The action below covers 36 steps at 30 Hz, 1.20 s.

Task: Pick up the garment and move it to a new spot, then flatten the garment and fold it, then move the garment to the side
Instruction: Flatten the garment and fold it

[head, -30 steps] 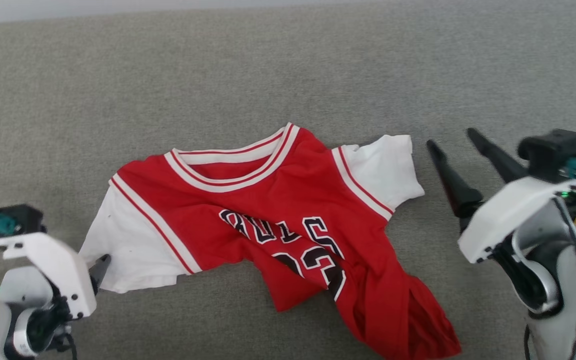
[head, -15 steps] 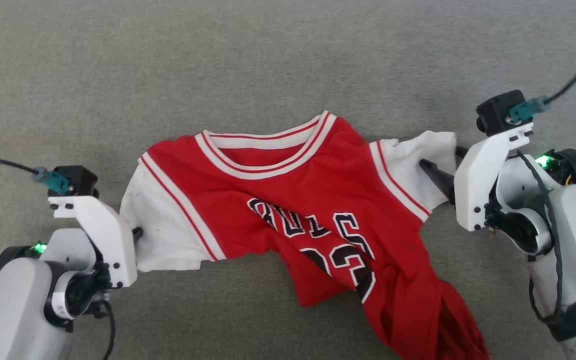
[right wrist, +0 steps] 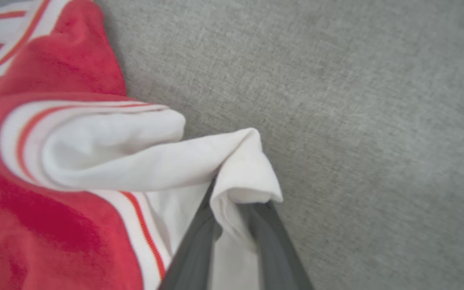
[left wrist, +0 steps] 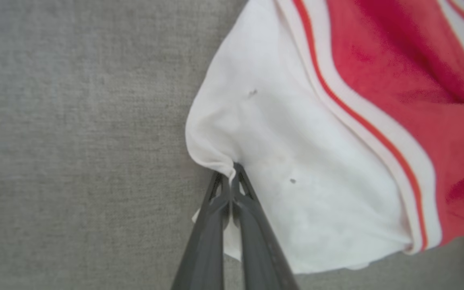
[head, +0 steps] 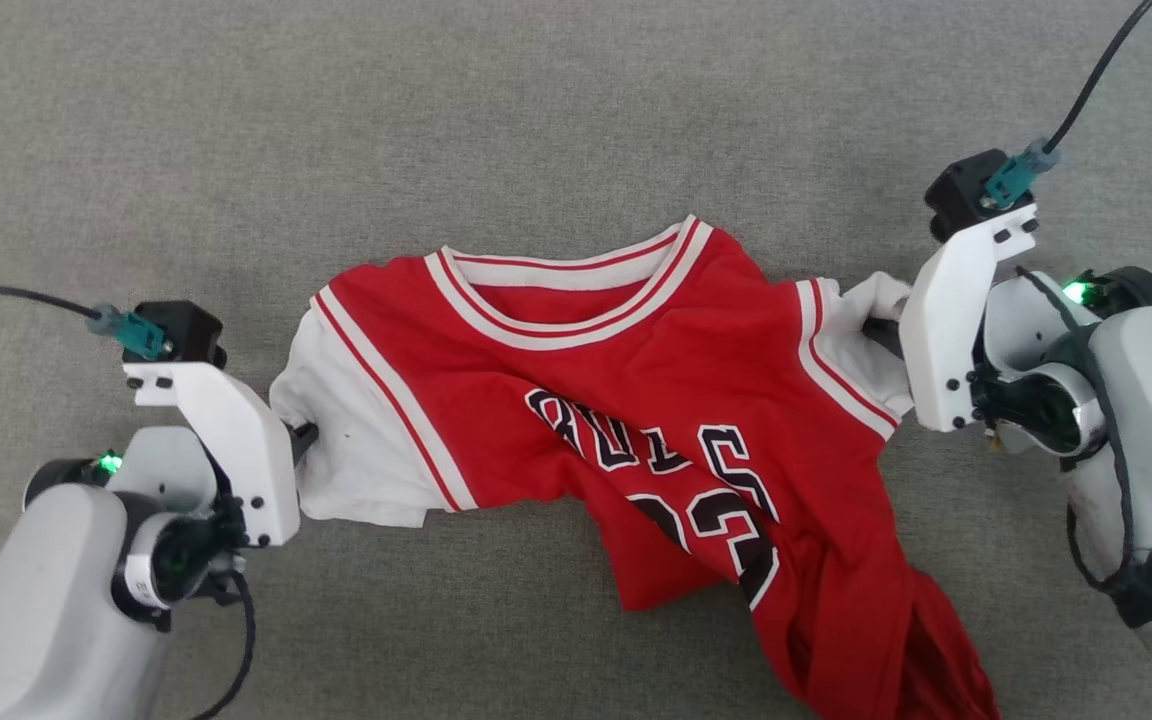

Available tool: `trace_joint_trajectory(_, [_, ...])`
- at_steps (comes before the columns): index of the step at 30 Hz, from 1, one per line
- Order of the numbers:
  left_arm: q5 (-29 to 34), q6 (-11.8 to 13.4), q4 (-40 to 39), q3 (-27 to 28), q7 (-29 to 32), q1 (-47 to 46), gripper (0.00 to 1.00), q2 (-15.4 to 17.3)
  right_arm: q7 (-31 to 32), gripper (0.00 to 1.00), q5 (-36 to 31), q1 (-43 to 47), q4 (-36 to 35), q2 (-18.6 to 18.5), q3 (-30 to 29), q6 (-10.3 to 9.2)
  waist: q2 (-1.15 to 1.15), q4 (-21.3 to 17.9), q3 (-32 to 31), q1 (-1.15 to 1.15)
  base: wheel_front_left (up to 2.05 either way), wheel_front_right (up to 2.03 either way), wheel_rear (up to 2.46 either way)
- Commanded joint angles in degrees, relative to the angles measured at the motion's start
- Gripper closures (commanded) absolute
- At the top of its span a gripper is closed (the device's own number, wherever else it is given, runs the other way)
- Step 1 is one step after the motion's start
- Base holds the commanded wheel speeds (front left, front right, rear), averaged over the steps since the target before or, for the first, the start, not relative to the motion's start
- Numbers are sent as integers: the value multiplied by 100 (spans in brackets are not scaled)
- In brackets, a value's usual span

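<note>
Thin bright-red jersey (head: 636, 380) with white sleeves: light, limp, slippery; grab sleeve edges. Left gripper (left wrist: 231, 177) pinched tight on left sleeve (left wrist: 296, 161). Right gripper (right wrist: 236, 203) narrow around right sleeve (right wrist: 135, 153); can't tell if clamped.

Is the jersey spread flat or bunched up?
Bunched: the jersey creases across the number print, its lower body twisted into a roll.
</note>
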Motion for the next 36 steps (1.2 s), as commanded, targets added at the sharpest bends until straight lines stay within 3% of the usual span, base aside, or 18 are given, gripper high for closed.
trace_joint_trajectory(1, [-92,-39,56,-20,15,-103,100,-43,39,100,122,181,106,26,112,28,0,-19,-56,0,0,0,0])
trace_joint_trajectory(12, [-110,-40,-401,343,610,-1017,100,671,-180,100,413,-425,-941,-399,-380,17,0,-296,-520,0,0,0,0])
trace_joint_trajectory(20, [24,-251,-424,437,788,-2005,100,1090,-383,100,360,-874,-1284,-501,-627,17,0,-464,-966,0,0,0,0])
trace_joint_trajectory(36, [223,-650,371,192,644,-3901,100,915,-598,100,278,-1708,-1626,-428,-794,17,0,-628,-1491,0,0,0,0])
